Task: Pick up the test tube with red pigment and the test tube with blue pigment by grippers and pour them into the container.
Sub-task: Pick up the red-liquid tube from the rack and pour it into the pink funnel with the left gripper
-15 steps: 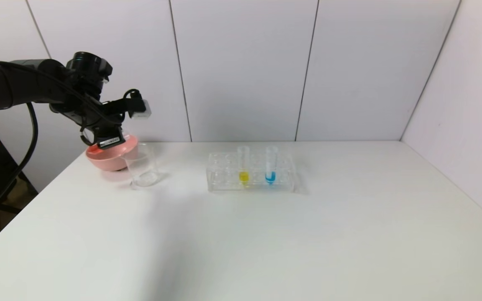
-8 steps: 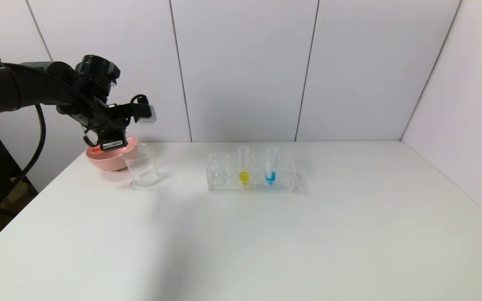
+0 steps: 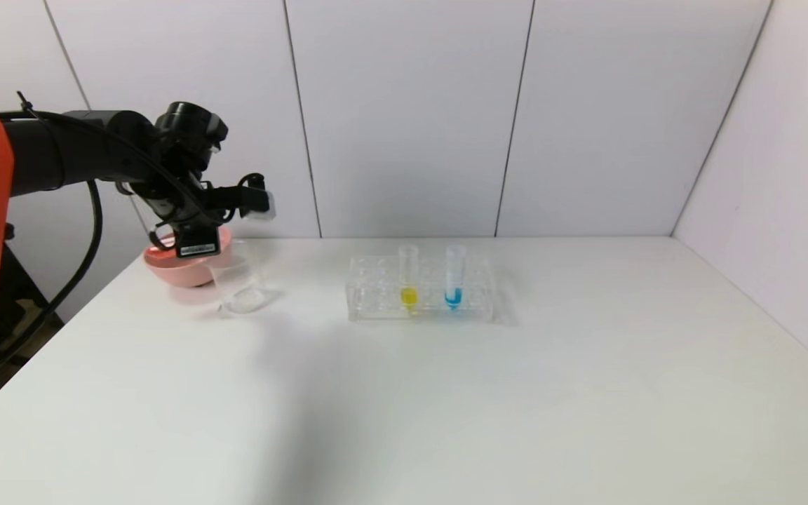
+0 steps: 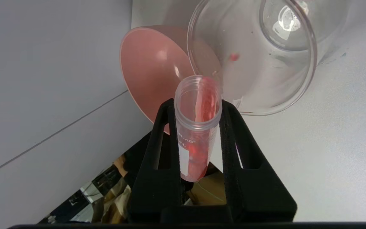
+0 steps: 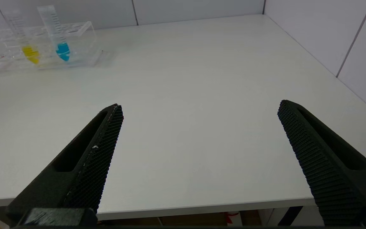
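Observation:
My left gripper (image 3: 198, 244) (image 4: 198, 102) is shut on the test tube with red pigment (image 4: 195, 127). It holds the tube tipped, with its open mouth at the rim of the clear glass beaker (image 3: 239, 280) (image 4: 265, 79). Red liquid runs along the tube's inside wall, and a red drop (image 4: 233, 57) shows inside the beaker. The test tube with blue pigment (image 3: 454, 277) (image 5: 57, 35) stands upright in the clear rack (image 3: 376, 294). My right gripper (image 5: 199, 108) is open and empty above the table's near edge, out of the head view.
A pink bowl (image 3: 172, 270) (image 4: 151, 73) sits just behind and left of the beaker, near the table's left edge. A tube with yellow liquid (image 3: 408, 277) (image 5: 24, 38) stands in the rack beside the blue one. White walls stand behind the table and to its right.
My left arm has turned the gripper with the red tube a little, hardly shifting it from its place by the beaker and bowl. The rack, beaker and bowl have not moved.

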